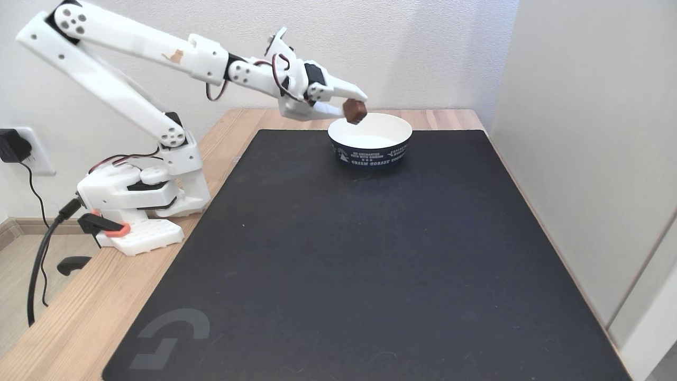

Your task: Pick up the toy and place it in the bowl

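One toy (354, 111), reddish-brown, upper centre of frame, pinched between two white fingers of gripper (353, 107), above left rim of one bowl (370, 151). Bowl on black mat (338, 254). Toy's far side hidden; bowl lettering partly legible.
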Controlling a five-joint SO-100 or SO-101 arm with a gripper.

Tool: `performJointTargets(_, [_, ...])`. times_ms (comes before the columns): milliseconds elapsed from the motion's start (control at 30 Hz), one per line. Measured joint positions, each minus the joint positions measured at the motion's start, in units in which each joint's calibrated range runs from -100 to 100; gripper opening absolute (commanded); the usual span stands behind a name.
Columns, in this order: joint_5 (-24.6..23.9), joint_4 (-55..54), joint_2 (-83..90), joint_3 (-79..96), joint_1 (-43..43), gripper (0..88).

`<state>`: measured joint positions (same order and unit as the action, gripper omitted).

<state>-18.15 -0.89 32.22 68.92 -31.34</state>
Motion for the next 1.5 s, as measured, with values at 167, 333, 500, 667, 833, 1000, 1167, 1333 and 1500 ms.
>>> performJointTargets(167, [0.0,-9.71,-6.49,1.42,-0.08,2.3])
performJointTargets(333, [0.0,-10.98,-13.49,-0.38,0.0,9.2])
performJointTargets(500, [0.0,-10.98,-17.15,-4.25,-2.41,34.3])
performJointTargets(667, [0.0,-10.98,-17.49,-4.82,-4.08,29.4])
performJointTargets(833, [0.0,-10.98,-17.49,-5.01,-4.08,24.4])
performJointTargets(1000, [0.0,-10.38,-10.82,-6.52,-3.25,7.5])
performJointTargets(1167, [0.05,6.67,6.49,-6.61,1.91,2.2])
performJointTargets(1333, [4.02,22.29,24.81,-2.08,13.07,2.2])
performJointTargets(1500, [5.05,25.92,44.46,16.15,21.39,2.2])
